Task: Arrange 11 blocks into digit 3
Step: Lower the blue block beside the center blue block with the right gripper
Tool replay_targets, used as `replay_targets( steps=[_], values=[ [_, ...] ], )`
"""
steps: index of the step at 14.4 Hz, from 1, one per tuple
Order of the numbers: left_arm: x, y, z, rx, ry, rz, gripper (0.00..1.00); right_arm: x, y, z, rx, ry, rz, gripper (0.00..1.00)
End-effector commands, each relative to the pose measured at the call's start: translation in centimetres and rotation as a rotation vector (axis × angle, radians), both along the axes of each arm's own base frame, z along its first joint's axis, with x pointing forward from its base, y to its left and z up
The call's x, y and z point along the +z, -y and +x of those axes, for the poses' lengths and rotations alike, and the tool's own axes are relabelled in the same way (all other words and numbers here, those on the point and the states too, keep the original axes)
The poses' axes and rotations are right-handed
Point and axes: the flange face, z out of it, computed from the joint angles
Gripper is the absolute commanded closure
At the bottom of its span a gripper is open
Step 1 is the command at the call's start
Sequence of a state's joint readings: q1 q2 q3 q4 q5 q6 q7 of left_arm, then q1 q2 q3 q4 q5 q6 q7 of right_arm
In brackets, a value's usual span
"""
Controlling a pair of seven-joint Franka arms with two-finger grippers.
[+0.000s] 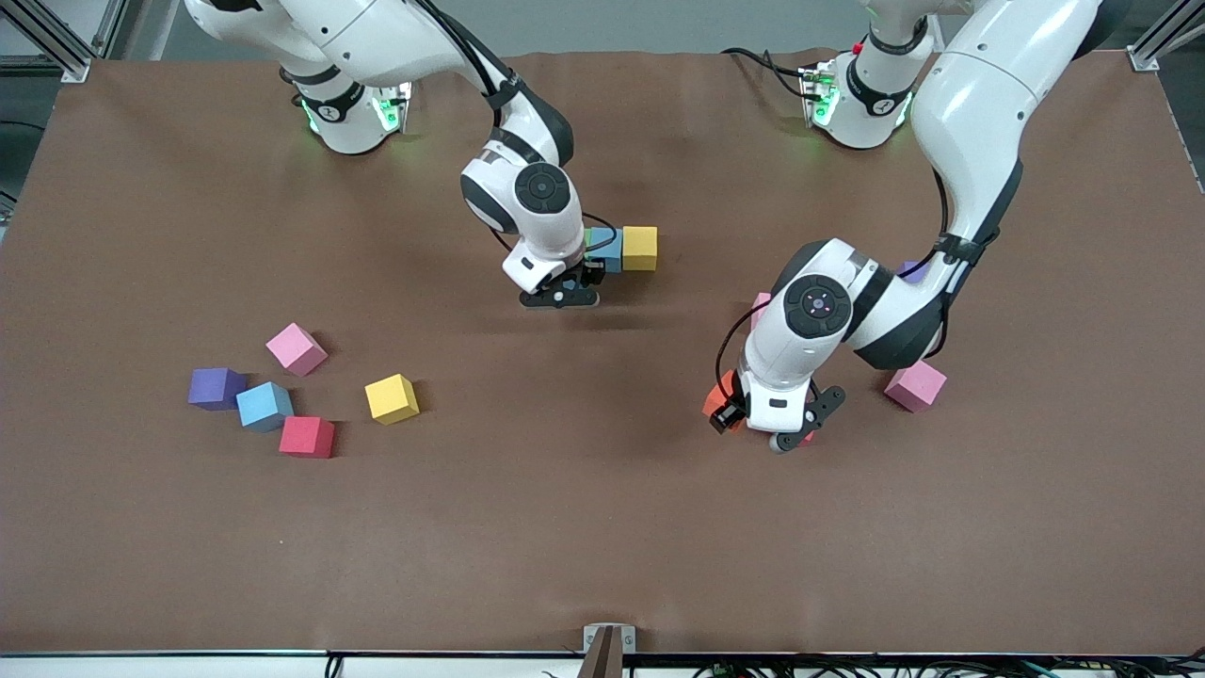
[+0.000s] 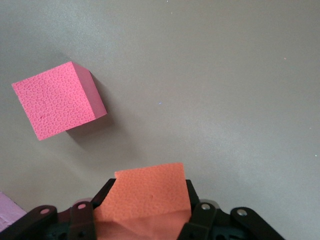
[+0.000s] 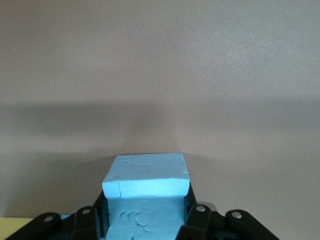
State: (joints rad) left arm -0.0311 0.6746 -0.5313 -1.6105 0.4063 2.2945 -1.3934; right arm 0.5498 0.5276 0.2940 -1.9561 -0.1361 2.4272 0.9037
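1. Between the fingers of the right gripper (image 3: 145, 220), low over the middle of the table, sits a light blue foam cube (image 3: 146, 186), clamped tight; it could nudge the yellow foam cube (image 1: 640, 248) and the blue cube beside it (image 1: 607, 250) out of line when set down, since they lie close by.
2. Toward the left arm's end, the left gripper (image 2: 142, 222) is closed on an orange foam cube (image 2: 147, 192); soft foam can stick to a pad on release and be dragged askew.
3. Just beside it rests a hot-pink foam cube (image 2: 57, 100), and a paler pink cube (image 1: 915, 385) lies near; a sweeping arm may knock either.
4. Toward the right arm's end wait pink (image 1: 296, 348), yellow (image 1: 392, 398), blue (image 1: 264, 406) and red (image 1: 306, 437) cubes, with a purple cube (image 1: 216, 388) touching the blue one; grabbing purple by mistake is a risk.
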Motion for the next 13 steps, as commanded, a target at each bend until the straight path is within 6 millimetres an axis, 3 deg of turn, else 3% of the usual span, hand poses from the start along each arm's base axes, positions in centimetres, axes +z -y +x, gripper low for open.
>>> replay_targets(
  steps=[1,12,13],
  values=[
    [0.45,0.37,-0.23,-0.024,0.005,0.018,0.74,0.82,0.40,-0.71,0.015,0.011,-0.014,0.64],
    [0.65,0.08,0.17,-0.101,0.015,0.023,0.74,0.88,0.31,-0.70,0.005,0.005,-0.019,0.64],
    [0.88,0.07,0.27,-0.098,0.019,0.022,0.74,0.93,0.27,-0.66,-0.003,0.002,-0.015,0.42]
  ],
)
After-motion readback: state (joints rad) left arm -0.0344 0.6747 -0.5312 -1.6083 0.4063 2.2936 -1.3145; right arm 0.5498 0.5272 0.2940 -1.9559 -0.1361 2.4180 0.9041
